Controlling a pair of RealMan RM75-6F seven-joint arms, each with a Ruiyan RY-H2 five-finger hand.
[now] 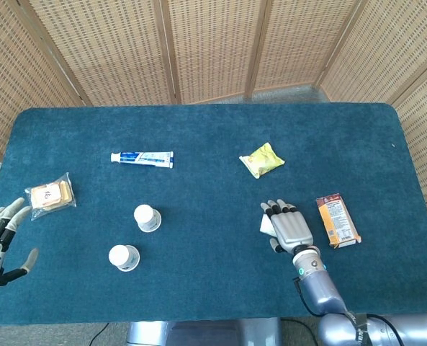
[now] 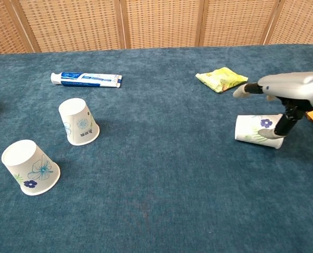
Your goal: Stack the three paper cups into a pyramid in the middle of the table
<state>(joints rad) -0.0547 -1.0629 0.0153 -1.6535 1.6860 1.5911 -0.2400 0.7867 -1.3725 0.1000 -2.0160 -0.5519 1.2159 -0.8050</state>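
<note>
Two white paper cups with blue flower prints stand upside down at the left of the table: one point(image 1: 147, 218) point(image 2: 79, 122) further back, one point(image 1: 124, 257) point(image 2: 29, 167) nearer. The third cup point(image 1: 266, 224) point(image 2: 256, 130) lies on its side at the right. My right hand point(image 1: 289, 227) point(image 2: 293, 92) hovers flat over it with fingers stretched out; its thumb point(image 2: 280, 126) hangs down by the cup's rim end. Nothing is gripped. My left hand point(image 1: 1, 238) is at the far left table edge with fingers spread, holding nothing.
A toothpaste tube point(image 1: 142, 158) point(image 2: 86, 79) lies at the back left, a yellow packet point(image 1: 261, 159) point(image 2: 221, 79) at the back right. A brown snack box point(image 1: 337, 220) lies right of my right hand. A clear bag of biscuits point(image 1: 50, 193) lies near my left hand.
</note>
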